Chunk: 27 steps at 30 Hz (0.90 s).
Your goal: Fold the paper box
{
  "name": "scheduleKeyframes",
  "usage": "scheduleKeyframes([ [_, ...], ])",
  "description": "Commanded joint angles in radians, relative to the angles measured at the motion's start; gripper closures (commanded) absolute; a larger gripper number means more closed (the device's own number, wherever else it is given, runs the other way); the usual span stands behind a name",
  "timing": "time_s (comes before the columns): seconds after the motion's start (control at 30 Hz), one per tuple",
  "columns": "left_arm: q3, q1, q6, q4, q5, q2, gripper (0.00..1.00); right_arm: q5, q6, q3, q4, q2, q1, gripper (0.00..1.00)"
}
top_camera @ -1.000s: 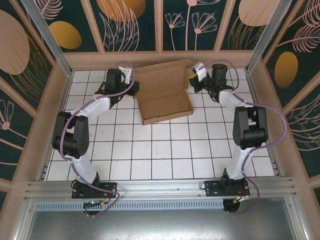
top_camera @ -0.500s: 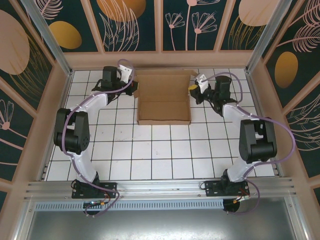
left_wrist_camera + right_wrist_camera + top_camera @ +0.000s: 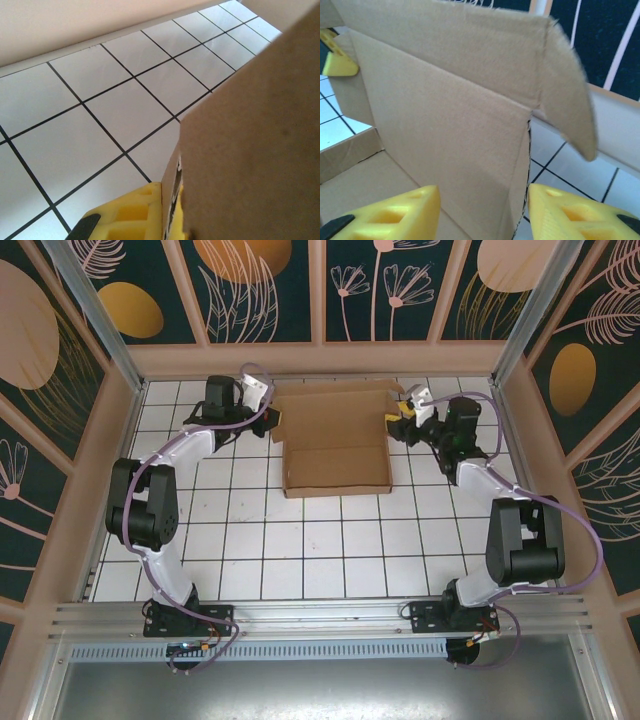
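Two claws at the plain brown cardboard mailer box [image 3: 335, 455], far middle of the white tiled worktop [image 3: 300, 540]: left claw [image 3: 268, 412] pinches its raised lid [image 3: 335, 400], right claw [image 3: 482, 195] gapes at the opposite edge, so you should regrip squarely before folding.

paper box [image 3: 335, 445] at table's [image 3: 300, 540] far middle, left gripper [image 3: 270, 417] at its left, right gripper [image 3: 399, 418] at its right

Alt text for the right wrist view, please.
The raised lid of a brown cardboard box faces the camera, a side flap bending off its upper right. The right pincer is open at the bottom, yellow fingertips either side of the lid's edge.
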Motion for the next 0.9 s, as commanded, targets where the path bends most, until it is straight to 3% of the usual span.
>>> scheduleKeyframes([
  [0.0,0.001,0.005,0.029,-0.025,0.041,-0.042,1.00,0.043,-0.044,0.065,-0.007,0.011,-0.019,0.50],
  [0.27,0.049,0.008,0.046,-0.073,0.034,-0.031,1.00,0.110,-0.071,0.190,-0.086,0.133,-0.022,0.51],
  [0.4,0.056,0.012,0.046,-0.075,0.045,-0.021,1.00,0.066,-0.060,0.242,-0.106,0.196,-0.016,0.49],
  [0.73,0.093,0.014,0.057,-0.109,0.080,0.019,1.00,0.117,-0.133,0.363,-0.071,0.333,-0.006,0.45],
  [0.87,0.135,0.014,0.068,-0.140,0.101,0.039,1.00,0.035,-0.160,0.387,-0.014,0.375,-0.037,0.44],
])
